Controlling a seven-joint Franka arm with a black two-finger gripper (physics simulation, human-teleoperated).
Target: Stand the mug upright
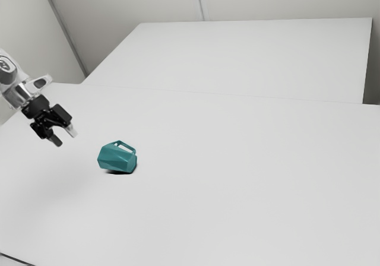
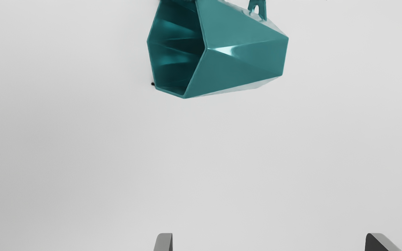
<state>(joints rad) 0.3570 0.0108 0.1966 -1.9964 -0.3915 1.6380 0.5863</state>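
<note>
Exterior view: mug (image 1: 117, 158) on its side, gripper (image 1: 64, 137) open and empty

So the mug's lying on the table (image 1: 237, 189), nearer the edge on the exterior view's left than the one on its right, and well in from the back edge. Definitely not upright. The wrist view looks right into its mouth, and the handle (image 1: 124, 145) sticks up off the tabletop, which is handy because it isn't pinned underneath. My guess is the flat facets are what keep it from rolling, kinda like a chunky pencil.

Gripper's near the mug but not touching. Its fingers (image 2: 164, 243) are spread wide with nothing between them, and it's on the mouth side, I think. Being open like that would suit taking hold of the body, though the pictures don't prove that's the plan. Standing it up would need a tip so the base goes down, and a loose grip could let those slanted sides slip.

Brands? None I can spot on the mug. There's a round mark on the arm (image 1: 18, 88), but it's too small to read.
</note>
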